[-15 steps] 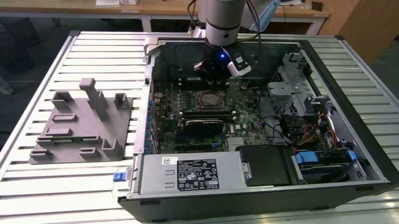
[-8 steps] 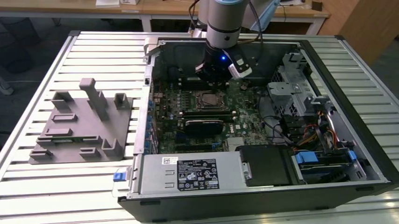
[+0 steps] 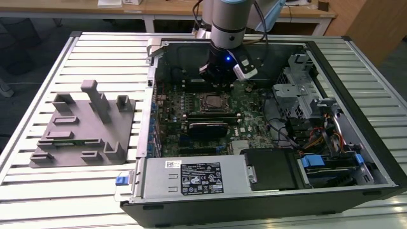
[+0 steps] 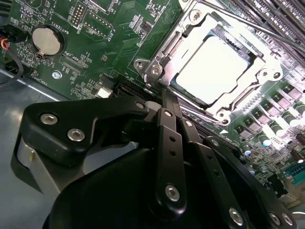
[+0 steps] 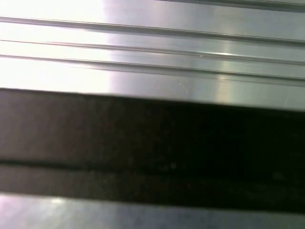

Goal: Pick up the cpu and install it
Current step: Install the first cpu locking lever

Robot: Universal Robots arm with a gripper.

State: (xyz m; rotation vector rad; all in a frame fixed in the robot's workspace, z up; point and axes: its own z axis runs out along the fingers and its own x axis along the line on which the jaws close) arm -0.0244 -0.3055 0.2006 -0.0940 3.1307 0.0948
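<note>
We see an open computer case (image 3: 356,157) lying on a ribbed metal counter (image 3: 95,52), close to the counter's edge on the exterior view's right. The arm (image 3: 228,24) descends from above into the far half of the case, and its gripper (image 3: 219,76) hangs above the green motherboard (image 3: 254,126), just behind the socket (image 3: 212,101).

In the second wrist view, the cpu (image 4: 214,71) lies flat inside the socket frame (image 4: 157,71), its pale metal top facing up and bright under the light. The metal frame surrounds it on all sides. We cannot tell whether the frame presses on the chip or merely borders it.

The black linkages of the gripper (image 4: 164,143) occupy the foreground of that view, drawn back from the cpu and not touching it. The tips of the fingers are pressed together; nothing is seen held between them.

A round coin battery (image 4: 46,39) sits on the motherboard, well apart from the socket. In the exterior view, a grey plastic fixture block (image 3: 83,126) rests on the counter beside the case, toward the exterior view's left edge. A grey power supply (image 3: 190,179) with a label fills the near corner of the case, and a drive cage (image 3: 299,90) with cables stands along the case's side on the exterior view's right.

The first wrist view shows ribbed metal slats (image 5: 152,43) with a dark band (image 5: 152,143) across them.
</note>
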